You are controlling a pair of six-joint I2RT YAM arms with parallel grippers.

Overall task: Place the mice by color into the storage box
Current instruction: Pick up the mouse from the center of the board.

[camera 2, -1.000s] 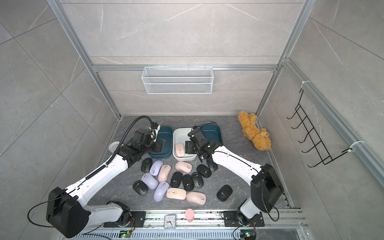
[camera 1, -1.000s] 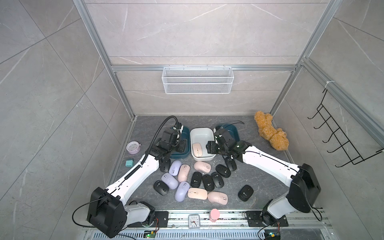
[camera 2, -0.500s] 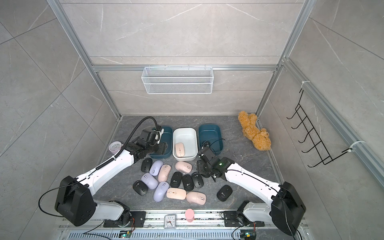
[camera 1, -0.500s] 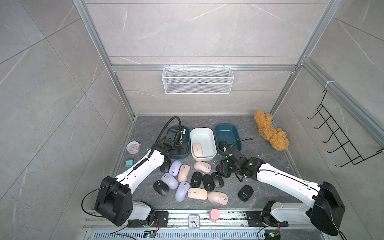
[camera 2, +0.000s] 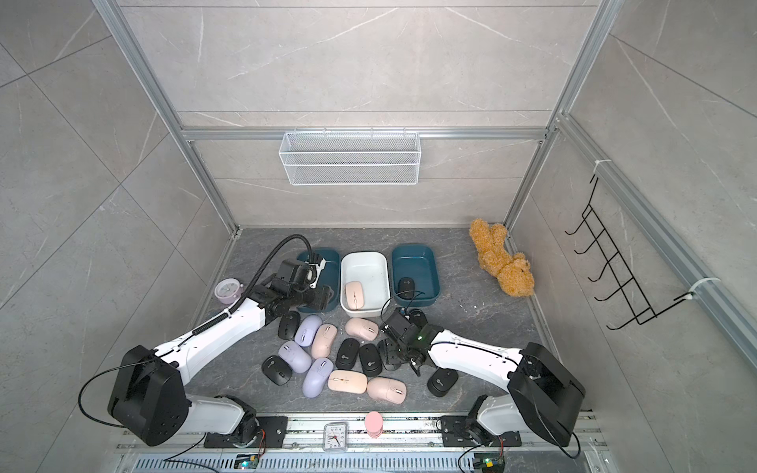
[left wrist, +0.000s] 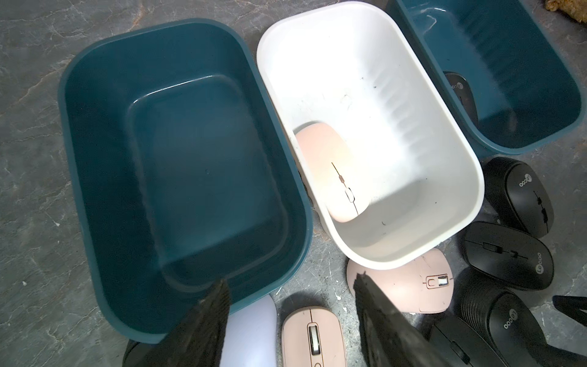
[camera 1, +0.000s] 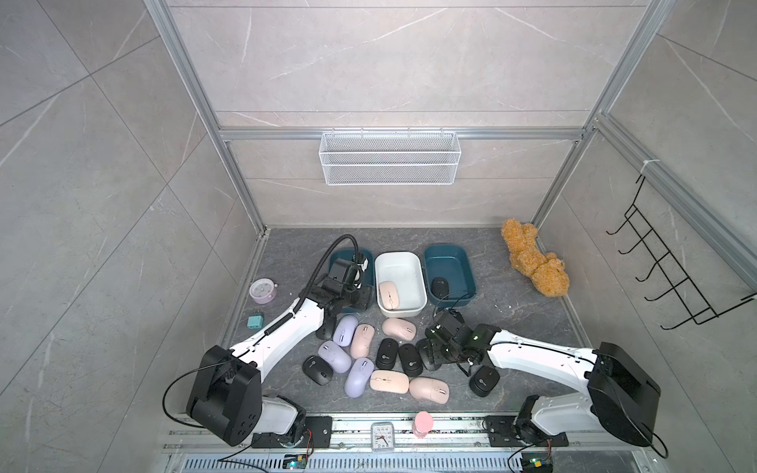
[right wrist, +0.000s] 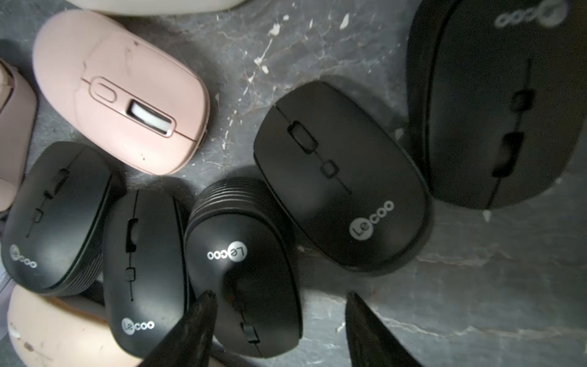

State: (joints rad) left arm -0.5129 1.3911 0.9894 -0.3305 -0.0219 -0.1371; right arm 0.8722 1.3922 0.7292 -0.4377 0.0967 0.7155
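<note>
– Mice (camera 1: 385,381), smooth oval plastic ones in matte black, pale pink and lavender. Where do they lie?

– Most are crowded on the dark grey stone-look floor (camera 1: 512,327) between the arms. One pale pink mouse (camera 1: 389,295) sits in the white rectangular plastic tub (camera 1: 399,268), and one black mouse (camera 1: 439,287) in the teal plastic tub (camera 1: 450,266) nearer the right arm. The second teal tub (left wrist: 104,159) shows empty in the left wrist view.

– And the grippers?

– The left gripper (left wrist: 290,279) has its fingers apart with nothing between them, over the near rim of that empty tub. The right gripper (right wrist: 279,294) is spread too, low over a matte black ribbed-sided mouse (right wrist: 244,263). One finger looks close to its edge and the other stands clear, so nothing is clamped.

– How will that one handle?

– Light and rigid, I'd judge: a hard shell that won't give. The domed top looks slick, so a pinch high up could slide off. Better to take it across the waist, on the two long sides, where the ribbing offers purchase. Its black neighbour lies just beside it, so a finger has little room and may nudge it.
</note>
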